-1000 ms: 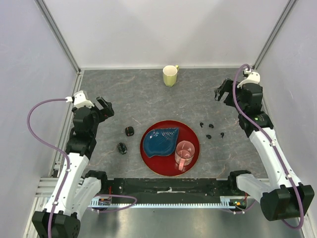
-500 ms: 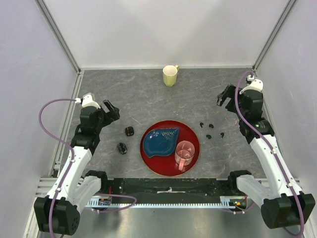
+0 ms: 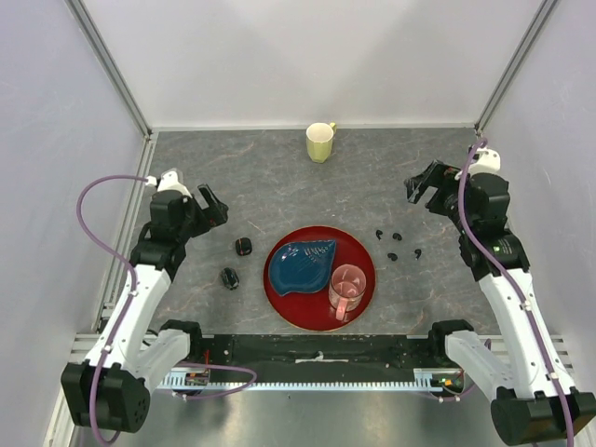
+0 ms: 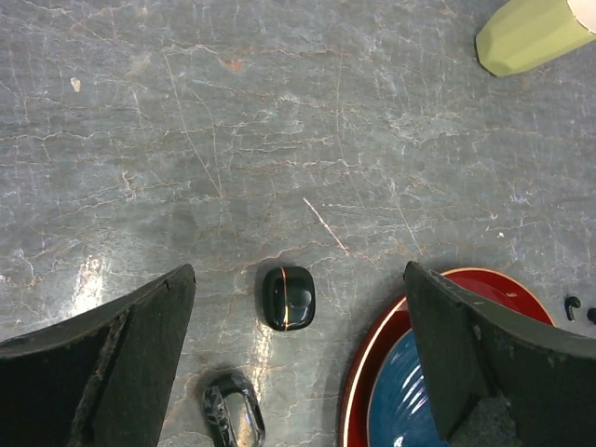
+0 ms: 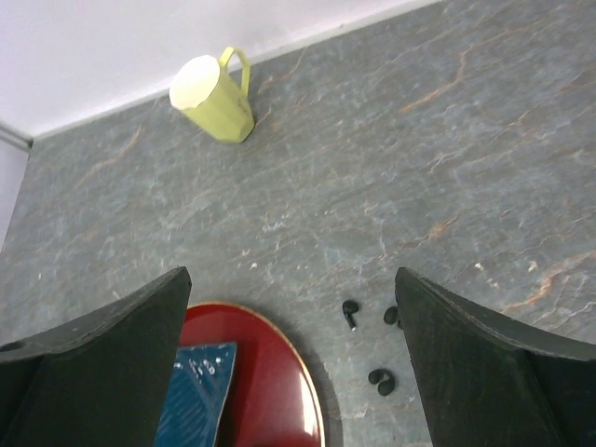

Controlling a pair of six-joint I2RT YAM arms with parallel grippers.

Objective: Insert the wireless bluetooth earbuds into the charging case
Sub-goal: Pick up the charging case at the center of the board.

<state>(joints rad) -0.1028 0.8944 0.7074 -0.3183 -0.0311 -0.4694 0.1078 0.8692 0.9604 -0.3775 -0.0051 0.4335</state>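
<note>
Left pincer (image 3: pixel 208 206) and right pincer (image 3: pixel 425 185) both gape wide.

Grey stone-patterned table (image 3: pixel 279 177), pale veins and scratches, white walls on three sides.

Round red plate (image 3: pixel 298 313) at centre, toward the near edge.

On it, left and far part: blue leaf-shaped dish (image 3: pixel 302 264), ribbed, glossy, tip pointing right.

On it, right and near part: clear pink glass mug (image 3: pixel 347 289), upright, just beside the blue dish; contact cannot be told.

Yellow-green mug (image 3: pixel 320 142) upright near the far wall, about centre, well apart from the plate, handle on its right far side.
</note>
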